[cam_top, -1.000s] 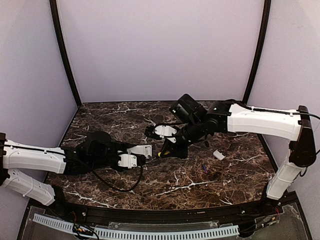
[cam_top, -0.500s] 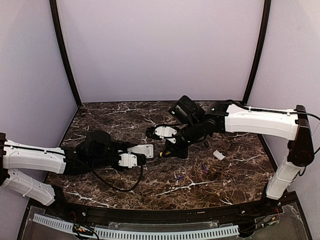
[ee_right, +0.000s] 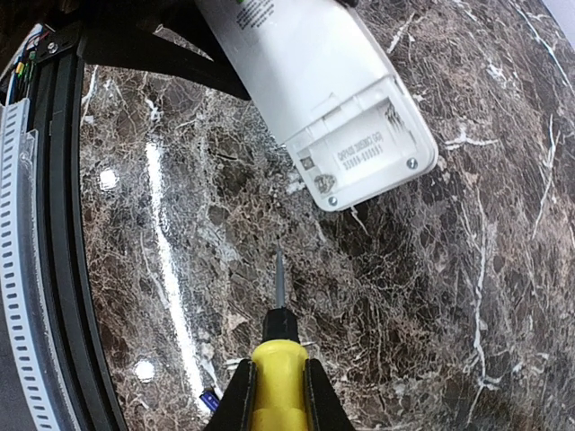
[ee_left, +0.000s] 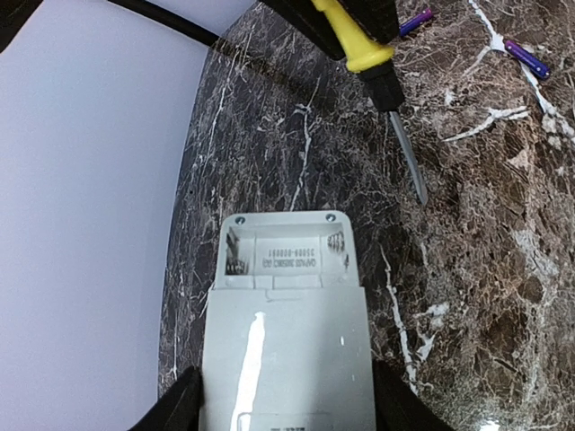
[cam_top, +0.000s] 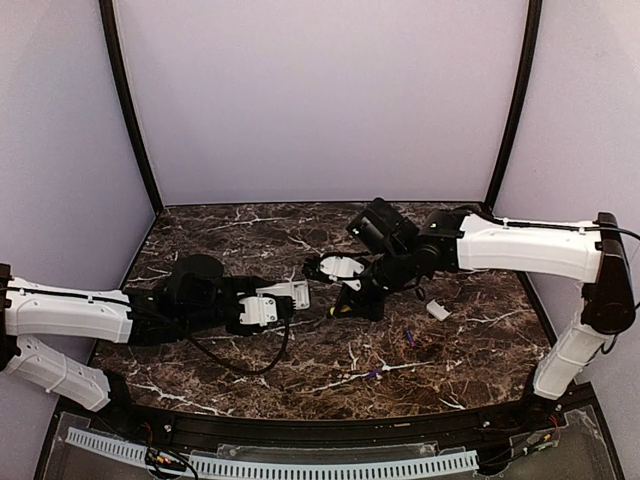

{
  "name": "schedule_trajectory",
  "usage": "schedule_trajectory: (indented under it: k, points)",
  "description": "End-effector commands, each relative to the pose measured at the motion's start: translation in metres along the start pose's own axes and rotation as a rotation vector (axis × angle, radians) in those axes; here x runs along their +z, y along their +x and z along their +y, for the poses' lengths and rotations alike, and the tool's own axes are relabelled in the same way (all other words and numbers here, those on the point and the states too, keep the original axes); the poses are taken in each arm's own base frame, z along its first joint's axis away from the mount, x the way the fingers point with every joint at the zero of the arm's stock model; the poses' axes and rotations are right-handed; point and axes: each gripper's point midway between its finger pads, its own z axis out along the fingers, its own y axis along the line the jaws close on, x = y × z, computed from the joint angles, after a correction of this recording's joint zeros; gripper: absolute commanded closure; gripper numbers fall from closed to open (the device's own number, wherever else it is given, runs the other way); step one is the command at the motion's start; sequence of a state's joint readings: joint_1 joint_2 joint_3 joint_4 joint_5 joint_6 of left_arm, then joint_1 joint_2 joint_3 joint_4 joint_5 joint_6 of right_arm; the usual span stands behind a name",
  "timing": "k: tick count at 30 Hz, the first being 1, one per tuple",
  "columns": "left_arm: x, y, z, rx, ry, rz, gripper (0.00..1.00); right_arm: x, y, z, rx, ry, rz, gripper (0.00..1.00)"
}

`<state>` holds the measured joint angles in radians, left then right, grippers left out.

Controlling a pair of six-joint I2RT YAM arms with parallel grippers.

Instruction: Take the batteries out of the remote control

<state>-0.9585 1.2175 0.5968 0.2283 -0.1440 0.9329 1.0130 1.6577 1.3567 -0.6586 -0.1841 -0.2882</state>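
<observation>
My left gripper (cam_top: 262, 306) is shut on the white remote control (cam_top: 287, 296), held back-up well above the table. In the left wrist view the remote (ee_left: 287, 332) sits between my fingers, and its open battery compartment (ee_left: 287, 256) holds no cells. My right gripper (cam_top: 358, 296) is shut on the yellow-handled screwdriver (ee_right: 278, 364), whose tip hangs a little short of the remote's end (ee_right: 359, 153). Two purple batteries lie loose on the table, one right of centre (cam_top: 408, 337) and one nearer the front (cam_top: 372, 376). Both show in the left wrist view (ee_left: 415, 18) (ee_left: 526, 59).
The small white cover piece (cam_top: 437, 310) lies on the marble table right of the right gripper. Black posts and pale walls close in the back and sides. A black rail (cam_top: 300, 430) runs along the near edge.
A second battery has appeared on the table and rolled toward the front. My right gripper has drawn the screwdriver back to the right. The left gripper has raised the remote slightly.
</observation>
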Motion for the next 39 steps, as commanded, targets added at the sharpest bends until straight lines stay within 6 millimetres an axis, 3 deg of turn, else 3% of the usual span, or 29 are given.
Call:
schedule_trajectory:
  k: [1, 12, 17, 23, 29, 35, 39]
  points:
    - [0.001, -0.007, 0.014, -0.101, -0.018, 0.007, 0.99, -0.020, -0.006, -0.014, 0.063, 0.077, -0.084, 1.00]
    - [0.003, -0.017, 0.018, -0.406, 0.032, 0.020, 1.00, -0.046, 0.022, -0.043, 0.292, 0.258, -0.188, 1.00]
    - [0.010, -0.007, 0.025, -0.632, -0.026, 0.084, 1.00, -0.059, 0.032, -0.069, 0.430, 0.410, -0.243, 1.00]
    - [0.016, 0.036, 0.030, -0.955, -0.215, 0.274, 1.00, -0.067, 0.038, -0.087, 0.531, 0.519, -0.280, 1.00]
    - [0.001, 0.094, 0.031, -1.129, -0.409, 0.469, 1.00, -0.074, 0.038, -0.096, 0.604, 0.568, -0.321, 1.00]
    - [-0.013, 0.151, 0.015, -1.280, -0.464, 0.566, 1.00, -0.074, 0.035, -0.095, 0.628, 0.556, -0.347, 1.00]
    - [-0.018, 0.174, 0.005, -1.325, -0.493, 0.603, 1.00, -0.073, 0.035, -0.094, 0.634, 0.550, -0.351, 1.00]
